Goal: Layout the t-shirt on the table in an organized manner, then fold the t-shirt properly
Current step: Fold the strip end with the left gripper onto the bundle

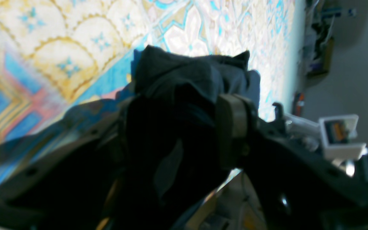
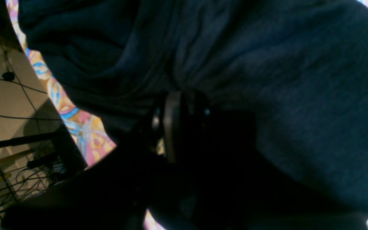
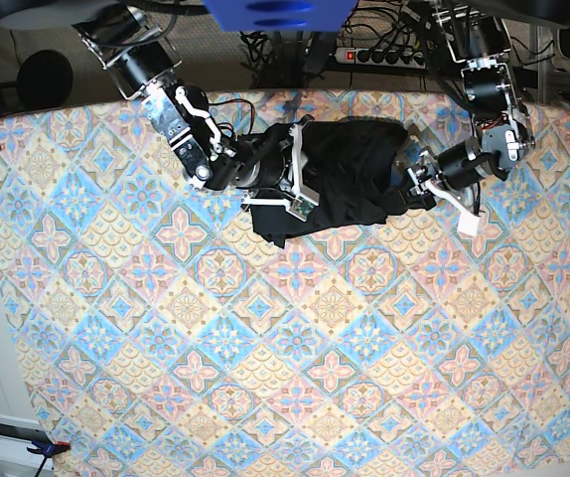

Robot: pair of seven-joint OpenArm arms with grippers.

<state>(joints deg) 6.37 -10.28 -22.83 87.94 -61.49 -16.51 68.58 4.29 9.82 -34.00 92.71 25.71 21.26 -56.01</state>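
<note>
A: Where is the shirt?

B: It lies bunched in a dark heap at the far middle of the tabletop, between the two arms.

A: And the left tool?

B: Its jaws are partly open, with black cloth draped between them and against one pad; nothing is clamped.

A: The right tool?

B: It is buried in the shirt's edge, jaws nearly together and pinched on a fold of the fabric.
</note>
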